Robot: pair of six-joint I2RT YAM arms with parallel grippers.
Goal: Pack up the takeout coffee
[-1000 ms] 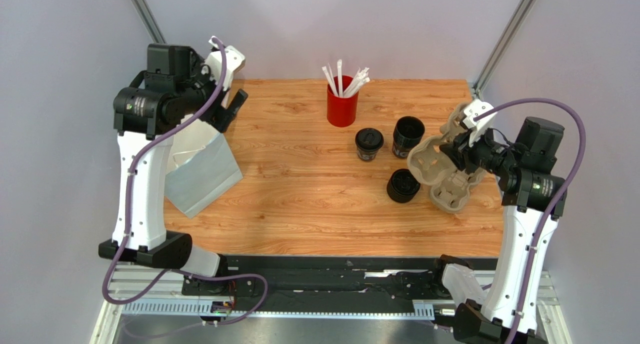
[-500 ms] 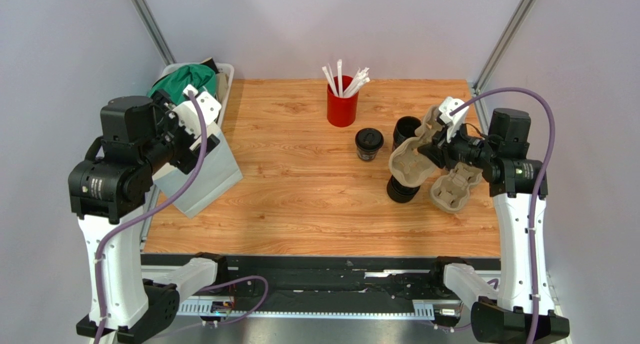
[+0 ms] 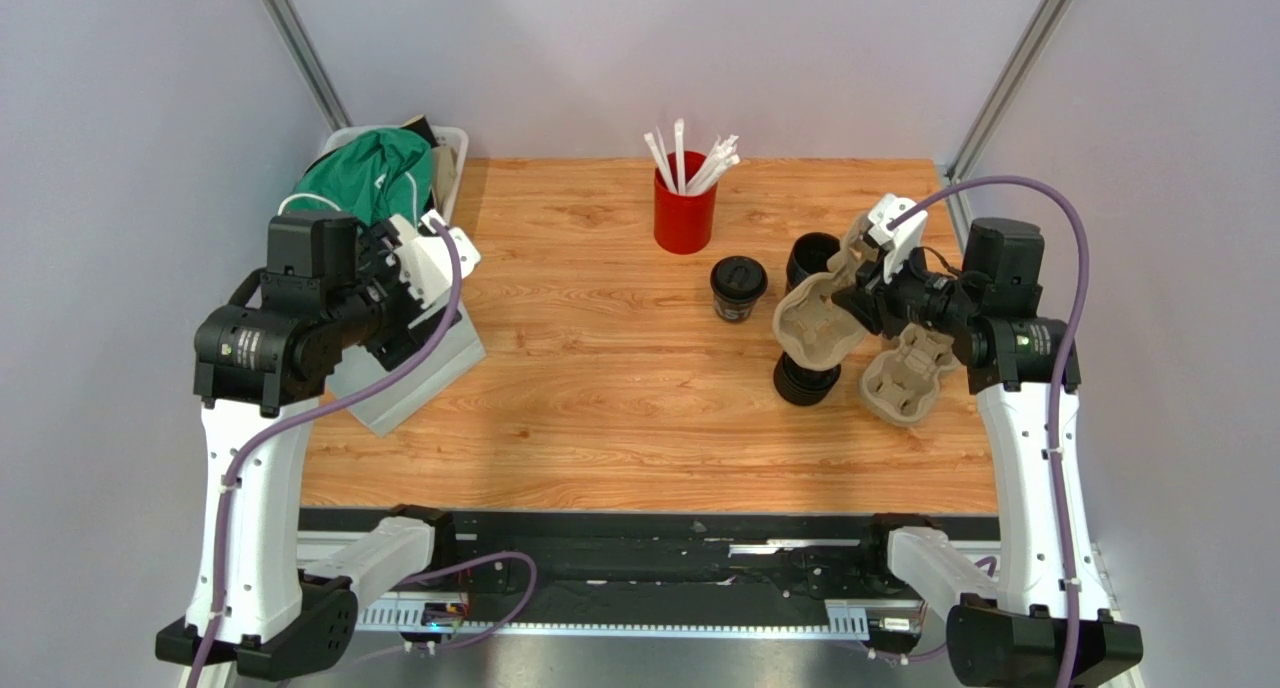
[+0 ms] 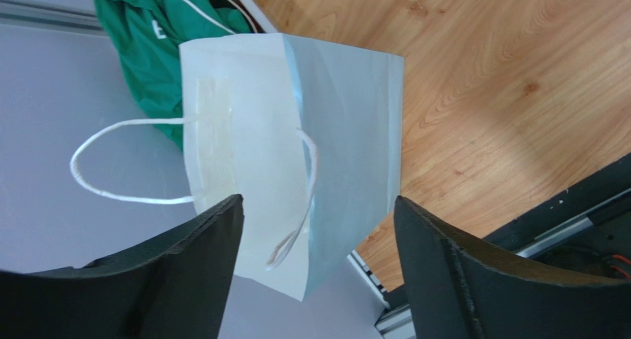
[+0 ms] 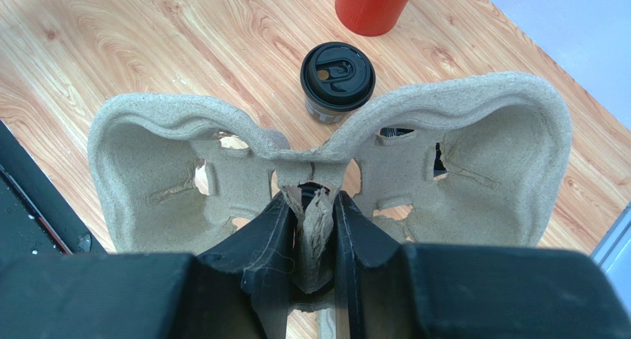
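On the wooden table (image 3: pixel 601 403), the left gripper (image 4: pixel 317 206) hung with its jaws spread wide above the white paper bag (image 4: pixel 341 117), gripping nothing. Its arm was folded over the table's left edge. The right gripper (image 5: pixel 311 206) was pinched on the middle ridge of a pulp cup carrier (image 5: pixel 474 147), held tilted off the table, the arm bent in from the right. A lidded black cup (image 3: pixel 738 286) stood near the red cup (image 3: pixel 684 216). A second black cup (image 3: pixel 812 250) and a third black cup (image 3: pixel 804 381) were partly hidden by the carrier.
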